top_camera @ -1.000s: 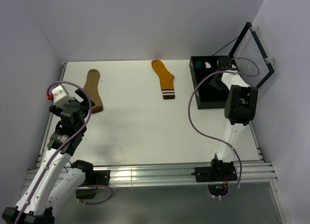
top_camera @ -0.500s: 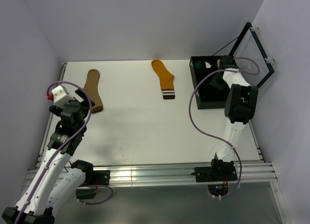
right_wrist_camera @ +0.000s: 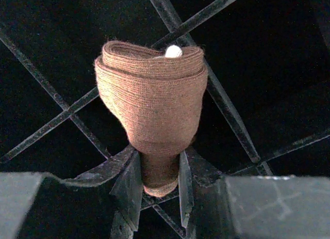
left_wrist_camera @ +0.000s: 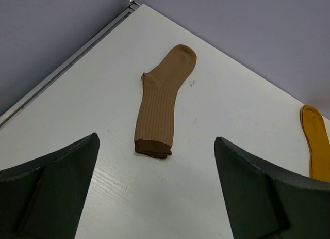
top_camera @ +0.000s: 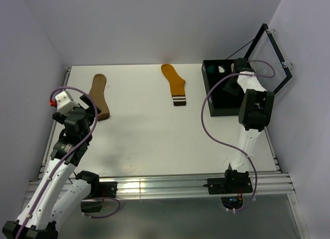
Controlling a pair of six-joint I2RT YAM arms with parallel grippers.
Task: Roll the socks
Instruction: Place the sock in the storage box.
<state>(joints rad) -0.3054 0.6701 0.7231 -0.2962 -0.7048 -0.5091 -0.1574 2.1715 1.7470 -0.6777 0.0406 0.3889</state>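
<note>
Two poses: right gripper (right_wrist_camera: 157, 172) reached into the black box (top_camera: 205, 94), pinching a rolled brown sock (right_wrist_camera: 149, 105) over its dividers (right_wrist_camera: 232, 123); left gripper (left_wrist_camera: 154, 192) hung wide near the tan sock (left_wrist_camera: 160, 105).

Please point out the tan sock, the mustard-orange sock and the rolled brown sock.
tan sock (left_wrist_camera: 156, 112), left wrist view, ribbed leg.
mustard-orange sock (top_camera: 176, 85), top external view, plain middle part.
rolled brown sock (right_wrist_camera: 152, 102), right wrist view, outer layer of roll.

Even diffuse light, soft shadows; wrist foregrounds blurred, box interior dark.
</note>
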